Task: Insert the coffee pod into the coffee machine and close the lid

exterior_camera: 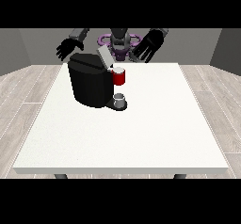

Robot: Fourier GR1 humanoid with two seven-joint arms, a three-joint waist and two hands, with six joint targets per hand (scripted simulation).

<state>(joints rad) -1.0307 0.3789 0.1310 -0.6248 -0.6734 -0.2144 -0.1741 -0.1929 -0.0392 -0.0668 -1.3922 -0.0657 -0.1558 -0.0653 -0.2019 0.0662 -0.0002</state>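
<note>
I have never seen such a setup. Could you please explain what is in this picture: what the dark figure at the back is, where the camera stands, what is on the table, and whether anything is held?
The camera stands across the white table and faces a humanoid robot at the far edge. Its two black hands, one at the view's left and one at the view's right, are raised with fingers spread; neither holds anything. On the table stands a black coffee machine with its grey lid tilted open. At its front is a red part, perhaps the coffee pod, and below it a small grey cup.
</note>
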